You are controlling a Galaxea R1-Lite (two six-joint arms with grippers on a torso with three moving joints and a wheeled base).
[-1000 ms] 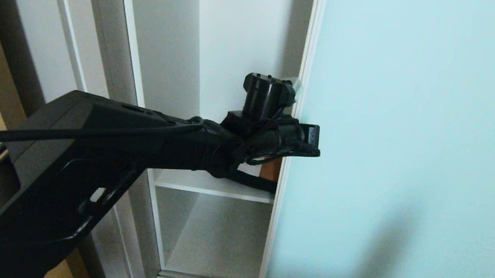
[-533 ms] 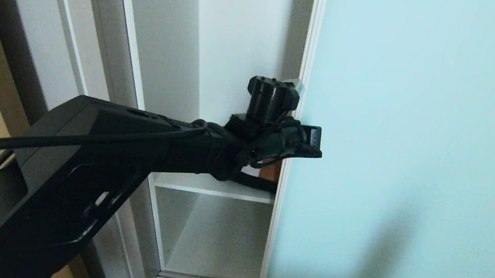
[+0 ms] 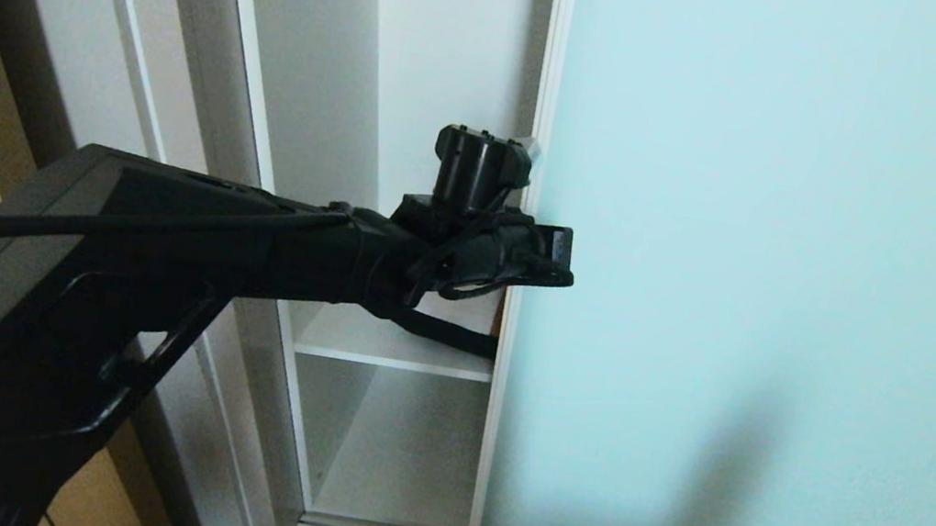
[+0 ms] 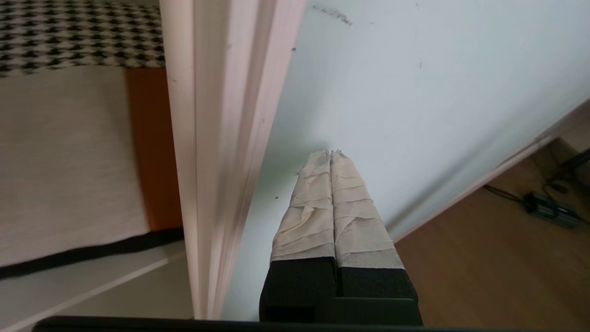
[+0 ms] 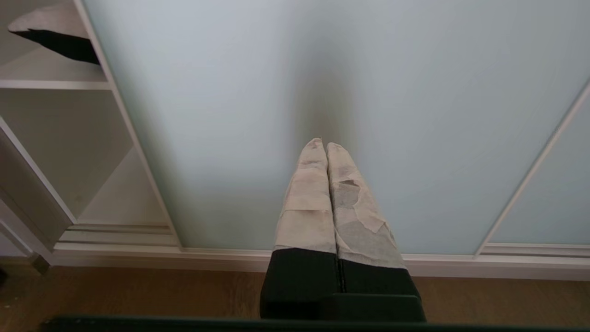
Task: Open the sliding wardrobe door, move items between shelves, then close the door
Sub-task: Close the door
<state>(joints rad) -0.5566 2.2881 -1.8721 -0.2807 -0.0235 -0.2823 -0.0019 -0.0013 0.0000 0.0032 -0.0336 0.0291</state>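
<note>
Left gripper pressed flat on the sliding door

Left gripper [image 4: 331, 154], fingers pressed together and empty, tips against the sliding wardrobe door [image 3: 753, 278] just beside its frame edge; cushion [image 4: 69, 152] lies on the shelf [image 3: 394, 352] beyond that edge.

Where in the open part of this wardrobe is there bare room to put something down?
The lower compartment floor, between the white side wall and the sliding wardrobe door, is bare. The shelf above is crowded at the door edge by the cushion; its outer strip is free. The shut left end effector sits against the door glass.
</note>
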